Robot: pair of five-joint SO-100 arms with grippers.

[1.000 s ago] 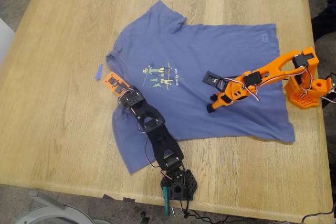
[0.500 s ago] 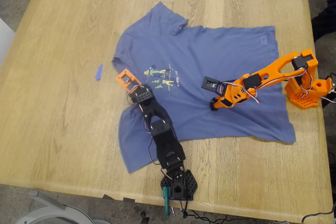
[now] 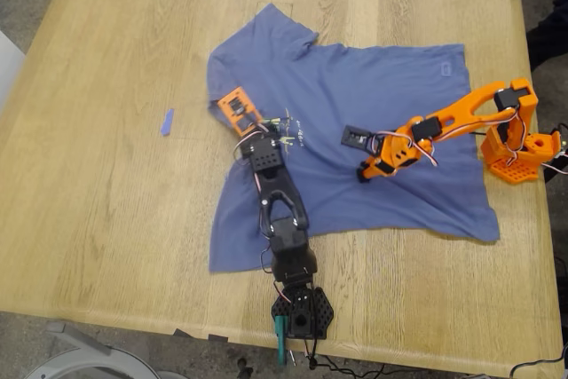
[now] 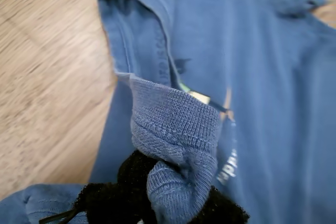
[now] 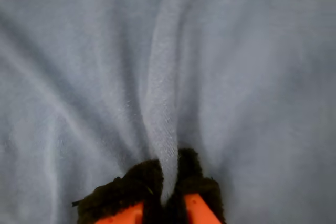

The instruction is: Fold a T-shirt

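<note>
Pale oak plank surface (image 3: 115,219) carrying a slate-blue short-sleeved cotton T-shirt (image 3: 373,104) with small yellow-green printed figures, spread mostly flat with its ribbed crew neck turned toward the exterior view's left. Near that neck, black first tool (image 4: 157,203) clamped tight on the ribbed collar band, a fold of knit bunched between the padded jaws and the neck edge lifted and drawn over the chest print. Further from the neck, toward the hem, orange second tool (image 5: 168,203) nipped shut on a thin raised ridge of the body cloth, wrinkles fanning away from the pinch. Beyond the neck, well apart from the cloth, a tiny blue scrap (image 3: 166,122) lying on bare wood. Handling, as a judgement: light, limp and thoroughly soft, with no stiffness to carry a fold, so sagging and trailing wherever unsupported; cotton on wood likely dragging rather than sliding freely, and pulling wrinkles through the body. Ribbed collar looking like the soundest place to grip, being thicker and less prone to slipping out; sleeve hems and the bottom hem also fair holds, single-layer mid-body pinches the weakest. Low breakage risk; main hazards a lost grip or a crooked crease.
</note>
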